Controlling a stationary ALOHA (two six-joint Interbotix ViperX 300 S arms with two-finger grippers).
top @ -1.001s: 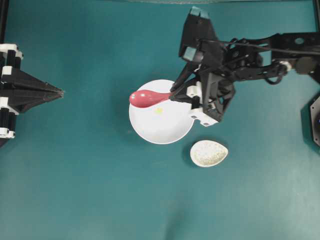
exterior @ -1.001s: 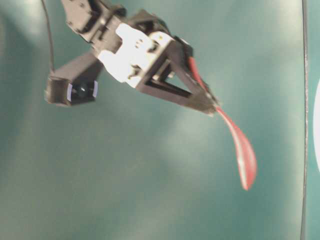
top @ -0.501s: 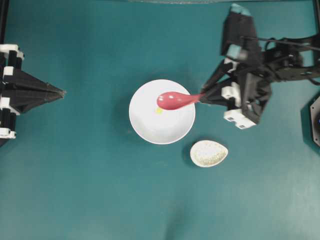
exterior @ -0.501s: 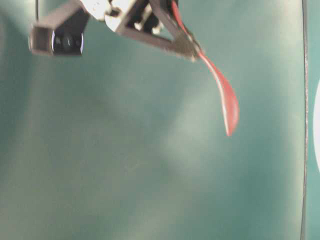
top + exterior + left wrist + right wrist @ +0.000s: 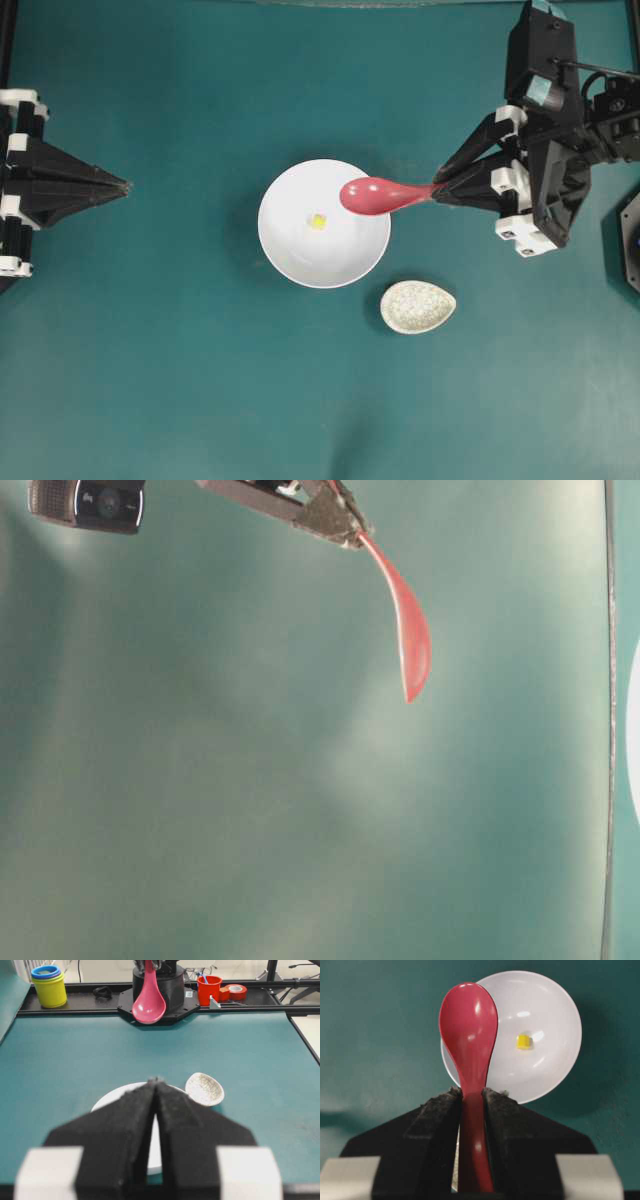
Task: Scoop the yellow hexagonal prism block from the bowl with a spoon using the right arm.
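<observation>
Overhead, right gripper (image 5: pixel 437 190) clamped on spoon (image 5: pixel 378 195) handle at bowl (image 5: pixel 290 260) rim; tiny block (image 5: pixel 317 221) may skid away from scoop.

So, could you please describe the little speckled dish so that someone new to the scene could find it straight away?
Start at the large white bowl in the middle of the teal table. Just outside its rim, toward the right arm's side and the lower edge of the overhead view, lies the speckled dish. It is far smaller, egg-shaped rather than round, off-white with fine speckles, and holds nothing.
</observation>
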